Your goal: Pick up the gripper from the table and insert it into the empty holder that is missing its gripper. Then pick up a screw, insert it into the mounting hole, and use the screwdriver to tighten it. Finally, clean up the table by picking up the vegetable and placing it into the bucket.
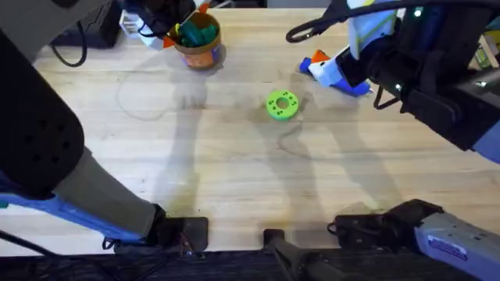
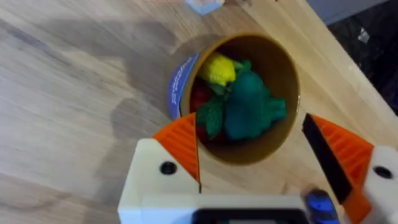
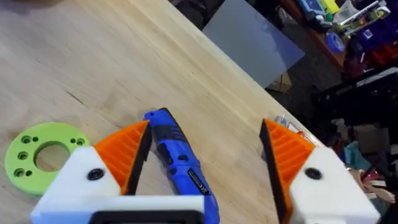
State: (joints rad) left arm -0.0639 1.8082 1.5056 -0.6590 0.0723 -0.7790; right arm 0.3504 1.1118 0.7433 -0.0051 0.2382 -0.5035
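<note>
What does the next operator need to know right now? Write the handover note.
Left gripper: open, over the bucket, holding nothing; a dark green toy piece lies in the bucket, likely the vegetable.
Right gripper: open, the screwdriver lying on the table between its fingers, not gripped.
The green disc sits mid-table.
Done: cleanup appears finished.
Left: can't tell whether a screw is seated; check.

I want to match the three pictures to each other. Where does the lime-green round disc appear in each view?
Overhead: the lime-green disc lies on the table, a little right of centre, left of the blue screwdriver.
Left wrist: not in it; this view looks into the bucket.
Right wrist: at the lower left edge, beside the right gripper.
Shared landmark: the blue screwdriver, next to the disc in both views.
</note>
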